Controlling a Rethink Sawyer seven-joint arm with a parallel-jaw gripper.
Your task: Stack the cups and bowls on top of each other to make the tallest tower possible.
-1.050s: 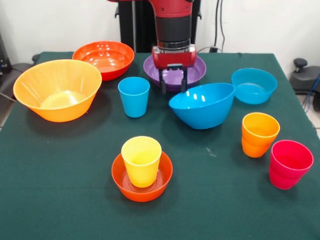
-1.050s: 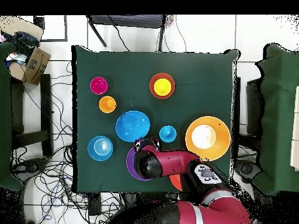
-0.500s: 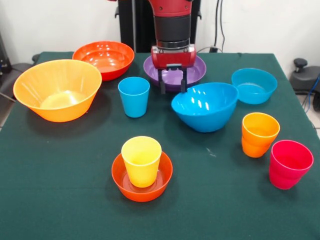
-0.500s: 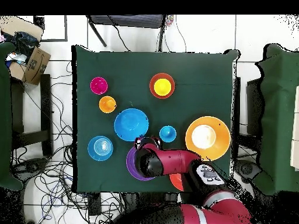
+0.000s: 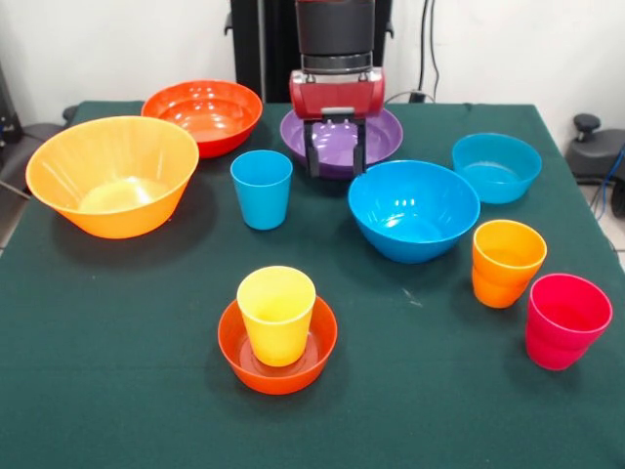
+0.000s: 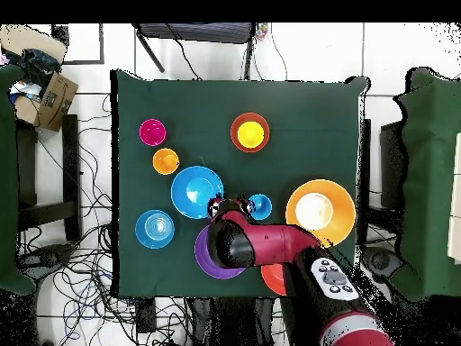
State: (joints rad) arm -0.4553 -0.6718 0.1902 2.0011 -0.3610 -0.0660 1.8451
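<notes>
jaws (image 5: 335,168) open, empty | large blue bowl (image 5: 414,210) beside, apart | upright

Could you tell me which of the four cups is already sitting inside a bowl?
The yellow cup: it stands upright in the small red-orange bowl, while the others stand directly on the table.

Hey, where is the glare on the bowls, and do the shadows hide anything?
Front view: bright glare spots sit inside the large blue bowl and the medium red-orange bowl; soft shadows lie beside the blue cup and hide nothing. Overhead view: lighting is flat, and the arm covers part of the purple bowl.
</notes>
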